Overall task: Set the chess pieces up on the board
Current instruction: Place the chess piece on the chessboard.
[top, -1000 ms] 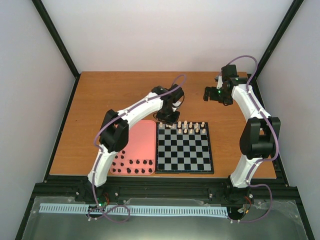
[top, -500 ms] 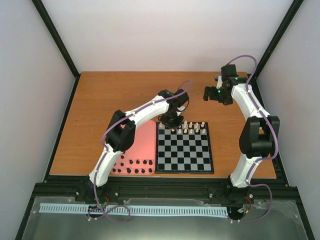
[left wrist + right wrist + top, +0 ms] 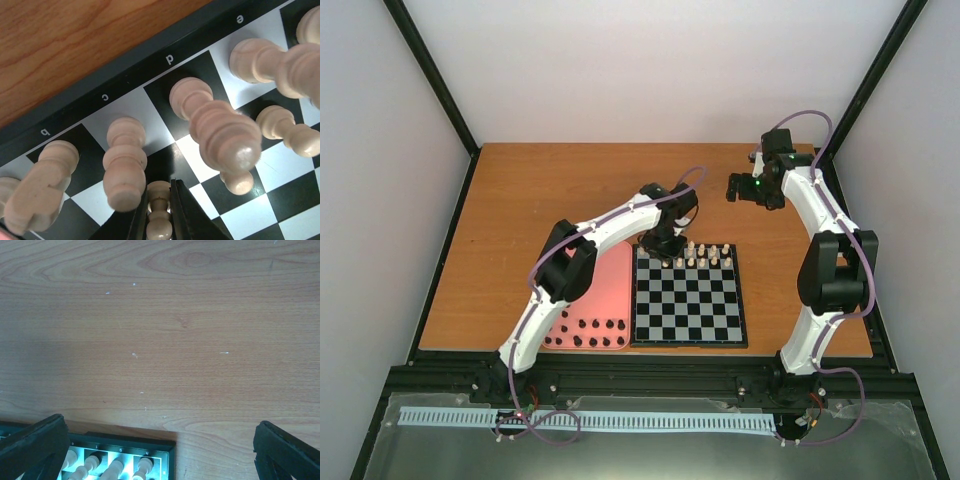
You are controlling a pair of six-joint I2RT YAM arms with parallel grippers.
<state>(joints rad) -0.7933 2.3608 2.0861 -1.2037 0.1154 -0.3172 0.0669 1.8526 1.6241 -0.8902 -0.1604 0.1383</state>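
The board (image 3: 688,344) lies at the table's front centre. Cream chess pieces (image 3: 705,255) stand along its far two rows; black ones (image 3: 585,332) sit in a pink tray. My left gripper (image 3: 665,252) hangs over the board's far-left squares. In the left wrist view it (image 3: 159,216) is shut on a cream pawn (image 3: 160,200), held upright over a dark second-row square just in front of the cream piece (image 3: 124,165) on the c square. Whether the pawn's base touches the board I cannot tell. My right gripper (image 3: 733,188) is open and empty above bare table beyond the board's far right corner (image 3: 167,447).
The pink tray (image 3: 605,280) lies against the board's left edge, black pieces gathered at its near end. Tall cream pieces (image 3: 220,135) crowd closely round the held pawn. Bare wooden table (image 3: 165,340) stretches behind the board; black frame posts stand at the table's sides.
The left arm has come down over the board's far-left squares, carrying the pawn. The right arm has not moved.
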